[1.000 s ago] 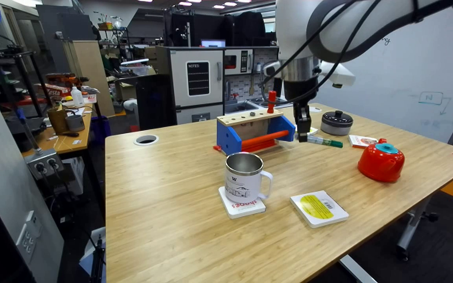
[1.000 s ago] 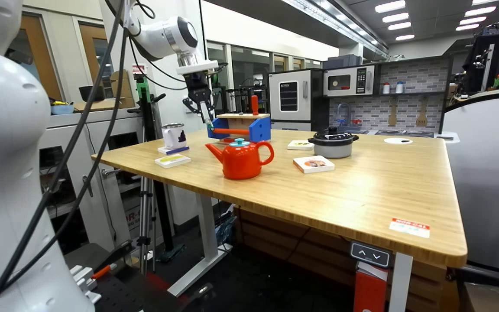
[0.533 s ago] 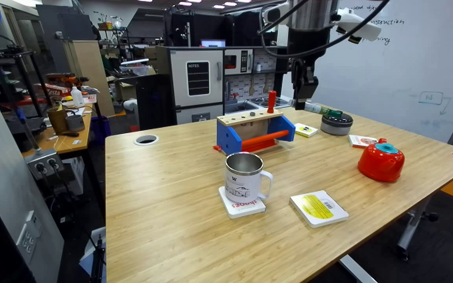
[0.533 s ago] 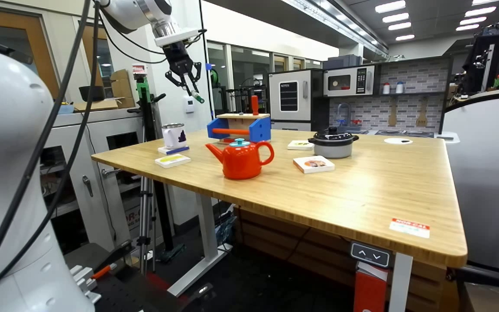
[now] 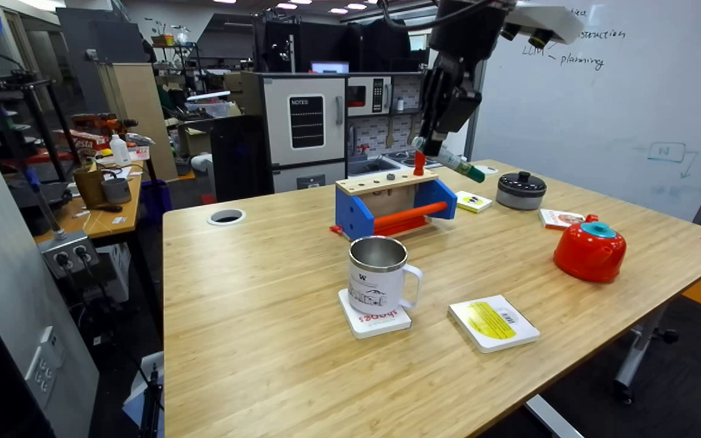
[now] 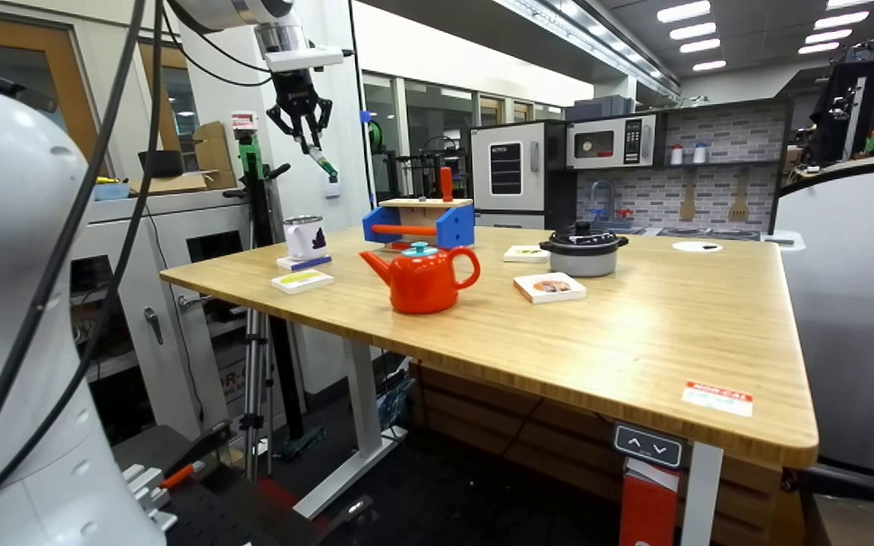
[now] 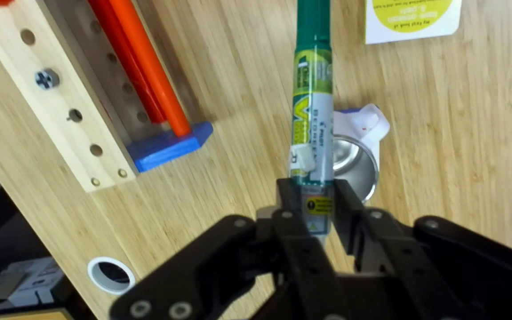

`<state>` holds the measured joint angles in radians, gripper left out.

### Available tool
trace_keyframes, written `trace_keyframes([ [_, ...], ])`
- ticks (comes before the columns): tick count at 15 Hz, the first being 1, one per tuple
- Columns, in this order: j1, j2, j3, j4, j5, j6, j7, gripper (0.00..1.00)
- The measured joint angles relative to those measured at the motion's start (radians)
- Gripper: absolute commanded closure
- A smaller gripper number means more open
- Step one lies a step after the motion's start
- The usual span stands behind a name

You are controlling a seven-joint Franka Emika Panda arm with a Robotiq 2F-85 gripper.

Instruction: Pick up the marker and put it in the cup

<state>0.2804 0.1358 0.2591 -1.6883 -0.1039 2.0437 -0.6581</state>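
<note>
I see a red teapot (image 5: 590, 253) on the table (image 5: 265, 340); near it, a lidded pot (image 5: 521, 193) and a white slab (image 5: 558, 218), perhaps a book; well apart from it, a blue-ended toy bench (image 5: 390, 201).

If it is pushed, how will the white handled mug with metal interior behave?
The white handled mug seems rigid, given its metal interior. It might slip off the white square book beneath it. Its protruding handle could make it turn.
</note>
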Motion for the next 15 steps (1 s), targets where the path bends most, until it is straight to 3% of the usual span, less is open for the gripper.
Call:
trace_keyframes([
  [5,0.001,-0.003,0.024,0.0,0.121,0.013,-0.129,0.84],
  [9,0.001,0.0,0.036,0.001,0.236,0.021,-0.234,0.89],
  [15,0.005,0.026,0.059,0.02,0.26,0.033,-0.322,0.88],
])
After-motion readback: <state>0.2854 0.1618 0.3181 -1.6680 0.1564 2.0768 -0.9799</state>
